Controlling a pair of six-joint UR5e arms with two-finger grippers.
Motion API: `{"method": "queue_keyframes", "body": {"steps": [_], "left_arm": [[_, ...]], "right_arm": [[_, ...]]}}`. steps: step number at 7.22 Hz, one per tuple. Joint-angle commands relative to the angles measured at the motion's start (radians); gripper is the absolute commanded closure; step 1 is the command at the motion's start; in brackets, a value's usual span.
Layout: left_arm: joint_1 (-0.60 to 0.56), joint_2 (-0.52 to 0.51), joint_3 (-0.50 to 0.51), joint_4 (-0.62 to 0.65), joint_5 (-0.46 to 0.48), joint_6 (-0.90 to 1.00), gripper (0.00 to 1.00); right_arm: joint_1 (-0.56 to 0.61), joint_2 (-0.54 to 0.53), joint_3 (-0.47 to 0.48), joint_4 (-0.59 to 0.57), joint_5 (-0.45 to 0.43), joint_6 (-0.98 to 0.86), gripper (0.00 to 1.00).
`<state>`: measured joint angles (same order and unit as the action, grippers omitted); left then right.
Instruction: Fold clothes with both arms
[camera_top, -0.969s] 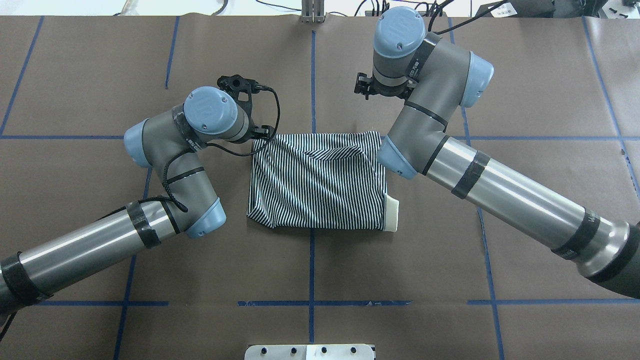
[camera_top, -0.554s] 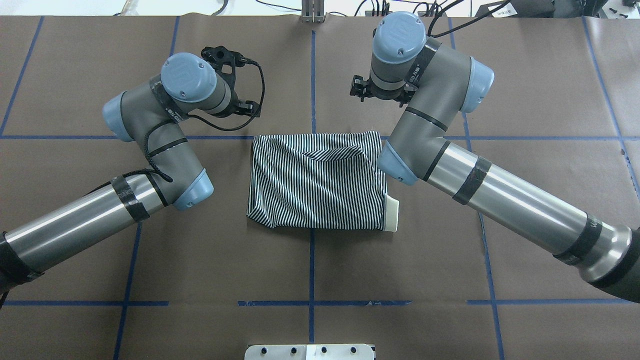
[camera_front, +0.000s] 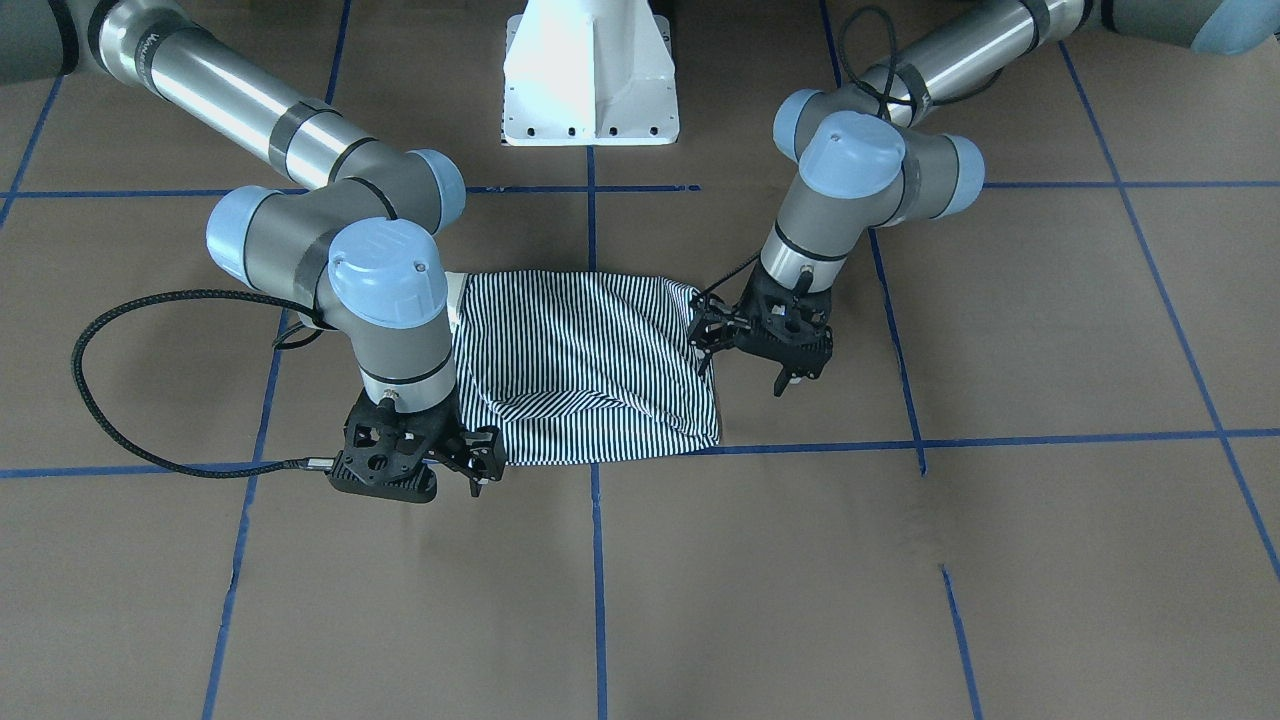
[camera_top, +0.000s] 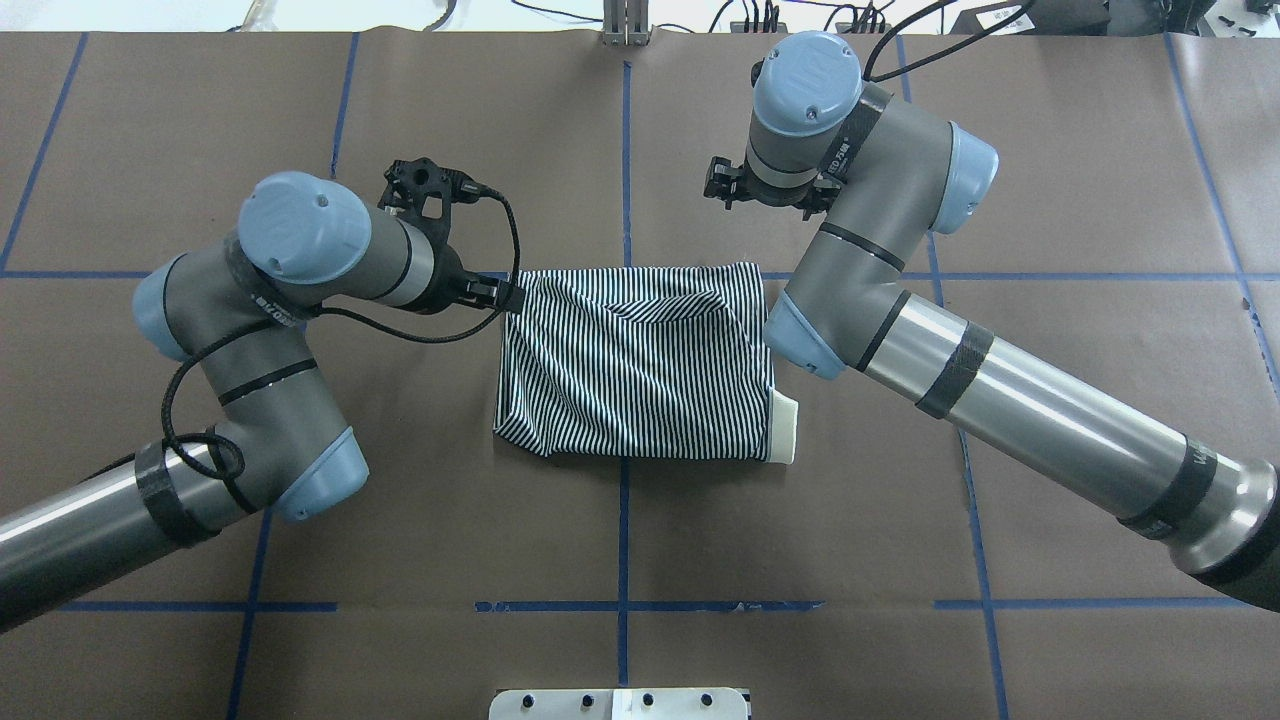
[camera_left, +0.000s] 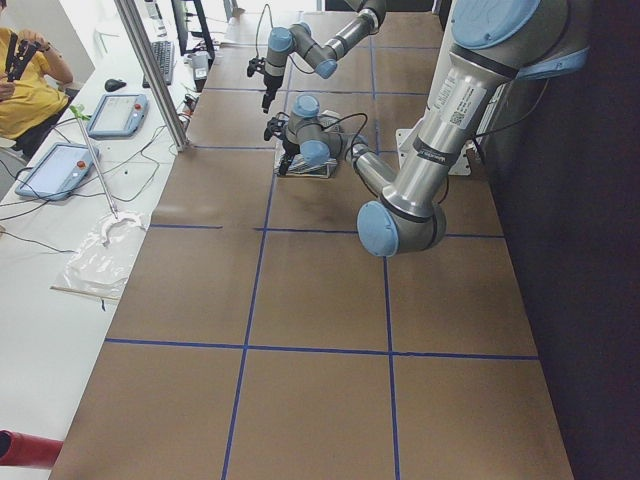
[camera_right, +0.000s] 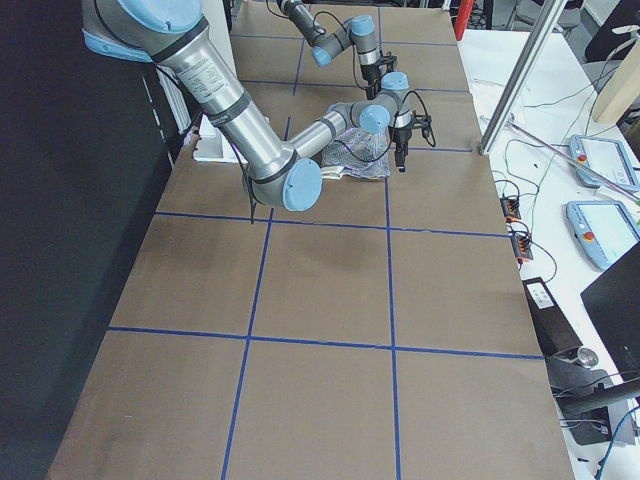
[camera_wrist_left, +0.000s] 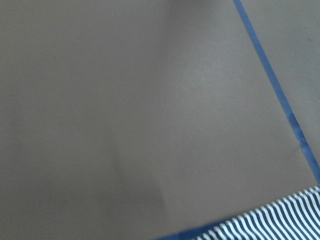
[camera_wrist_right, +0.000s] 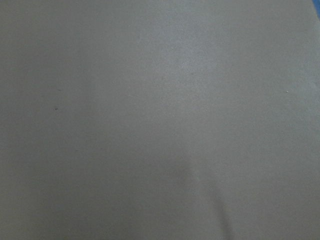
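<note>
The striped polo shirt (camera_top: 635, 365) lies folded into a rectangle at the table's middle, with its cream collar (camera_top: 783, 428) sticking out at the near right corner. It also shows in the front view (camera_front: 585, 365). My left gripper (camera_top: 472, 285) hangs at the shirt's far left corner, close to the cloth, holding nothing; its jaws look apart (camera_front: 760, 350). My right gripper (camera_top: 765, 190) hovers beyond the shirt's far right corner, clear of the cloth, open and empty (camera_front: 465, 462). The left wrist view shows only the shirt's striped edge (camera_wrist_left: 280, 220) and table.
The brown table (camera_top: 620, 530) carries a grid of blue tape lines (camera_top: 622, 605). The white pedestal base (camera_front: 590, 70) stands at the robot's side. A side bench with tablets (camera_left: 60, 165) and a seated person (camera_left: 25, 70) lies beyond the far edge.
The left arm first moved slightly away from the shirt, then rose a little and its gripper came back to the shirt's far left corner. The right arm shifted only slightly. The shirt has not moved.
</note>
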<state>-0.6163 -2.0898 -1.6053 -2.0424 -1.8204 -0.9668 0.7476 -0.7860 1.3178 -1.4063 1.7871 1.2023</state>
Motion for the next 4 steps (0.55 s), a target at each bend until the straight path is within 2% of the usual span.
{"method": "queue_keyframes", "body": {"steps": [1, 4], "left_arm": [[0.117, 0.033, -0.035, 0.001, 0.051, -0.073, 0.0], [0.122, 0.051, -0.044, 0.001, 0.061, -0.067, 0.0]], "right_arm": [[-0.001, -0.009, 0.008, 0.0, 0.0, -0.001, 0.0], [-0.001, -0.013, 0.009, 0.001, 0.0, -0.001, 0.0]]}}
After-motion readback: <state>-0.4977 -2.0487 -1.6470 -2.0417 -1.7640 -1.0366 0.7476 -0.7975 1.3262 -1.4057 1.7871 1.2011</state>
